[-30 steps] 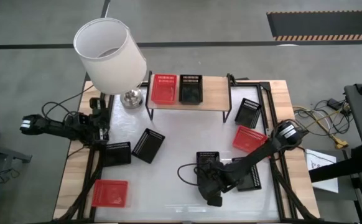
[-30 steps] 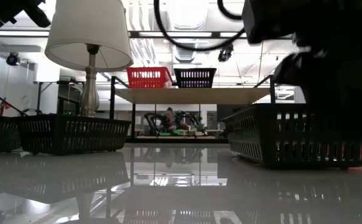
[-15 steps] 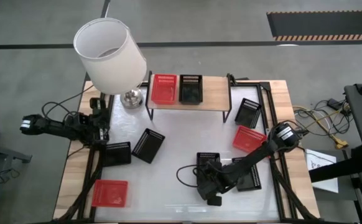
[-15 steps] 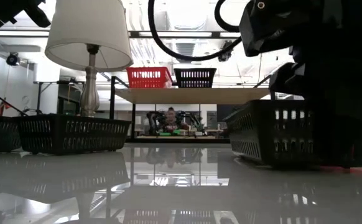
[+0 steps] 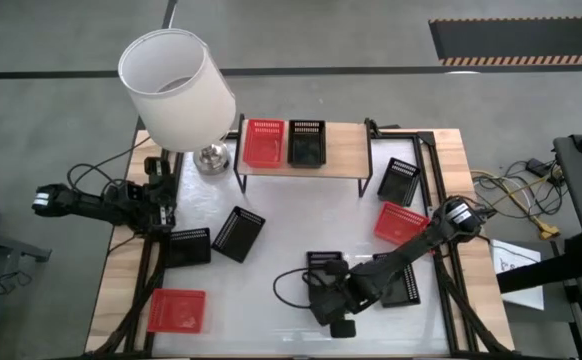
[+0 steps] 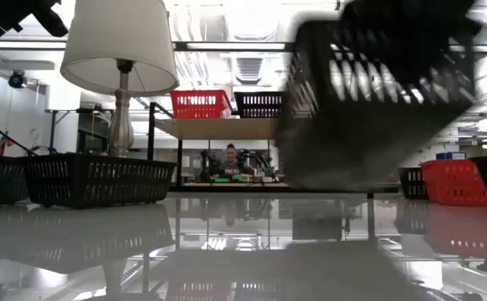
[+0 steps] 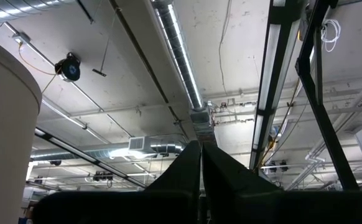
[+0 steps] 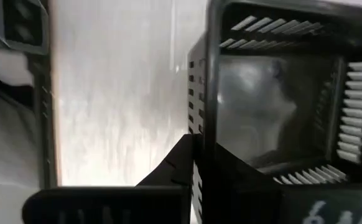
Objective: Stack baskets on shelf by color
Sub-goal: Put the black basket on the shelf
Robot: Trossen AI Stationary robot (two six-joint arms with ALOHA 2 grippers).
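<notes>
Two arms share a glossy white bench [image 5: 291,215] framed in pale wood. At twelve o'clock stands the low shelf [image 5: 346,150] with its light plank top and thin black legs; one red mesh basket [image 5: 263,142] and one black mesh basket [image 5: 306,141] sit side by side on it, seeding a stack per colour. A white-shaded lamp [image 5: 176,88] occupies eleven o'clock. Loose baskets lie scattered: a red one [image 5: 177,310] at seven o'clock, another red one [image 5: 399,222] at three, and a black one [image 5: 238,233] near nine. At six o'clock the right gripper [image 5: 333,300] is clamped on the rim of a black perforated plastic basket [image 6: 369,92], which the low view shows lifted clear and tilted, presumably bound for the black pile. The left gripper [image 5: 161,190], fingers pressed together and empty, waits at nine o'clock by the bench edge.
</notes>
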